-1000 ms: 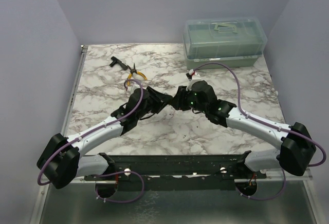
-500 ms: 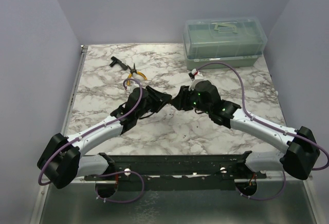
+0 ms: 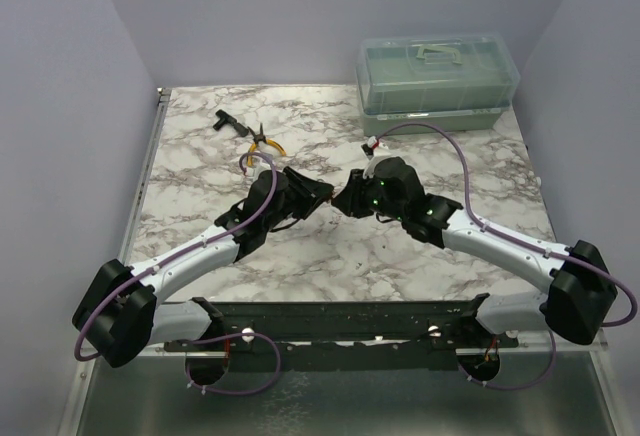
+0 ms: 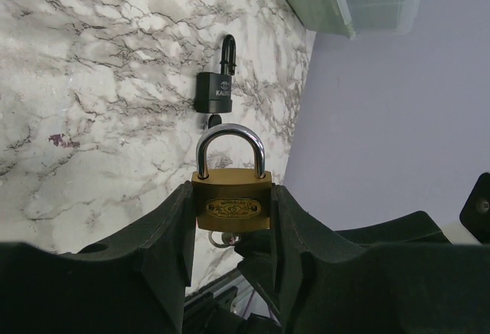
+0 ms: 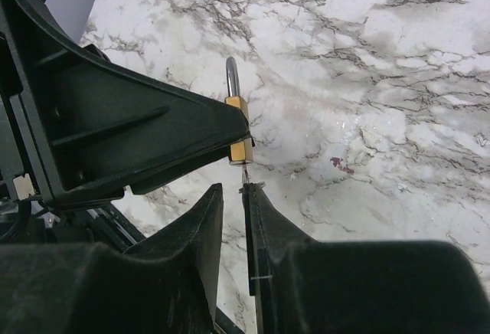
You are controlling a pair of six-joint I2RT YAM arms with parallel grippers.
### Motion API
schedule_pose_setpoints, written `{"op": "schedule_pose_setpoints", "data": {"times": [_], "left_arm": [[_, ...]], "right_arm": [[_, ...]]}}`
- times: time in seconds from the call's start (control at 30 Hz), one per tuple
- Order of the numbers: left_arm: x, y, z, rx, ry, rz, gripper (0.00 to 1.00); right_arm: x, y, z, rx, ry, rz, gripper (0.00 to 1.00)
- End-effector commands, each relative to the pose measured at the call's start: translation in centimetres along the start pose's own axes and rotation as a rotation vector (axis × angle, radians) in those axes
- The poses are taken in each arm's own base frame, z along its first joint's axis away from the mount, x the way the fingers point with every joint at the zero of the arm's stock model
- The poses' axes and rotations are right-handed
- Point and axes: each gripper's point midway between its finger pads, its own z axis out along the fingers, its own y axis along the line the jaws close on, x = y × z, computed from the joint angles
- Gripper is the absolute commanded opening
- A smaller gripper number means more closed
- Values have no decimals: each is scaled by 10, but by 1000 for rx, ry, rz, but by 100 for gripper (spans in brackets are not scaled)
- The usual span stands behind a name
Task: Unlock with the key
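Observation:
My left gripper [image 4: 230,190] is shut on a small brass padlock [image 4: 230,205] with its steel shackle closed, and holds it above the marble table [image 3: 330,246]. The thin silver key [image 5: 245,173] sticks out of the padlock's [image 5: 240,150] underside, and its ring [image 4: 217,240] shows below the body. My right gripper [image 5: 233,190] is just under the lock. Its jaws stand a little apart; the key lies against the right finger [image 5: 256,211] and the left finger is clear of it. In the top view both grippers [image 3: 318,193] [image 3: 347,196] meet at the table's middle.
A black padlock [image 4: 214,89] lies on the marble beyond the brass one. A green translucent toolbox [image 3: 438,76] stands at the back right. Yellow-handled pliers [image 3: 265,142] and a small black bit [image 3: 225,122] lie at the back left.
The right arm shifted slightly right half a second ago, then came back left towards the left gripper. The left arm has held still with the padlock.

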Motion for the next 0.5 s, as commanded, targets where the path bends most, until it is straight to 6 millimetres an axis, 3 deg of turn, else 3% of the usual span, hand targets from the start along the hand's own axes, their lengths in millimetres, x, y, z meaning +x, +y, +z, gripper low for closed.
{"op": "schedule_pose_setpoints", "data": {"times": [0.0,0.47], "left_arm": [[-6,-30,-4,86,-12,1,0],[-7,-32,-6,96,-15,13,0]], "right_arm": [[0,4,1,-5,19,-5,23],[-4,-4,-3,48,0,-3,28]]}}
